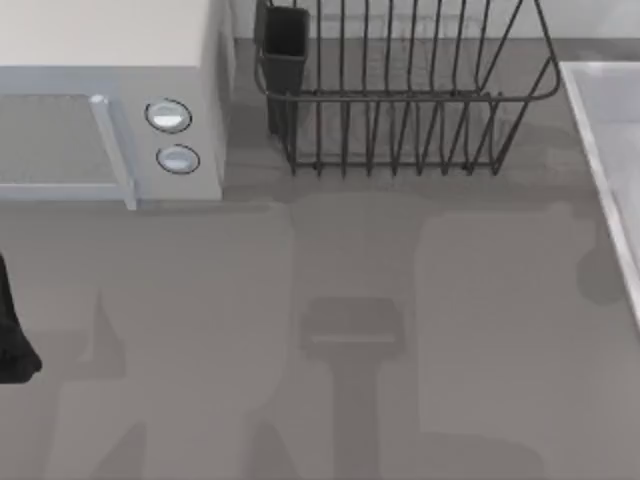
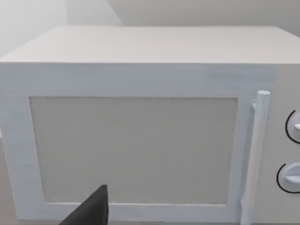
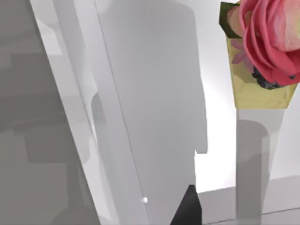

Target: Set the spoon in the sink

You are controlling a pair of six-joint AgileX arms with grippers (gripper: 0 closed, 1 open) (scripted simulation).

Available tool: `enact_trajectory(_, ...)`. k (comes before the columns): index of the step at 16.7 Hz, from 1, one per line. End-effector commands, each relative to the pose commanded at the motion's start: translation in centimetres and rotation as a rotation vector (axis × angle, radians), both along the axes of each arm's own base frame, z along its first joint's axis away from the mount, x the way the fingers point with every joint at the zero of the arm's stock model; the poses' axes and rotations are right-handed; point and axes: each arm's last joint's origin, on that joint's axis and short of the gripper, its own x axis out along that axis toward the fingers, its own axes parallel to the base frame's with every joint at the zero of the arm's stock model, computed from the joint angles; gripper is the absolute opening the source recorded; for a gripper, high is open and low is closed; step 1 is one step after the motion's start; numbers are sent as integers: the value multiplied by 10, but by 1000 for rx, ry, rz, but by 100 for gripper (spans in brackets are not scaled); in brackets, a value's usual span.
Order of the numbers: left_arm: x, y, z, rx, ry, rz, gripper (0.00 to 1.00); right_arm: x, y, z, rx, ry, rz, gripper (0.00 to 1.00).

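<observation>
Here, sink: its pale rim (image 1: 600, 150) runs along the desk (image 1: 300, 300) at three o'clock, cut off by the top view's edge; the right wrist view looks down into the smooth basin (image 3: 150, 93).
Spoon: we cannot find it.
Left arm: a dark piece (image 1: 12, 335) at nine o'clock, facing the microwave (image 2: 140, 117), seemingly parked clear of the work.
Right arm: judging by its camera, over the sink, likely for the drop.
Jaws: we cannot tell, on either arm, how open they are or whether they hold anything.
Hard to read: a flower-patterned object (image 3: 265, 47) near the sink.
Dish rack (image 1: 400, 100): twelve o'clock, cropped.
</observation>
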Motion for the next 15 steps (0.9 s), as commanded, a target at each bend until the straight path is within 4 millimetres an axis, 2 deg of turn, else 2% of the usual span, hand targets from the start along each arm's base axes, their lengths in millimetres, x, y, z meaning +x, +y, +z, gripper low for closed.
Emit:
enact_trajectory(3, 0, 0, 0, 0, 0, 0, 100, 14, -4, -16, -3, -9, 2, 0)
enact_trajectory(6, 0, 0, 0, 0, 0, 0, 100, 20, -7, -27, -4, -14, 4, 0)
enact_trajectory(15, 0, 0, 0, 0, 0, 0, 100, 23, -5, -35, -2, -7, 7, 0)
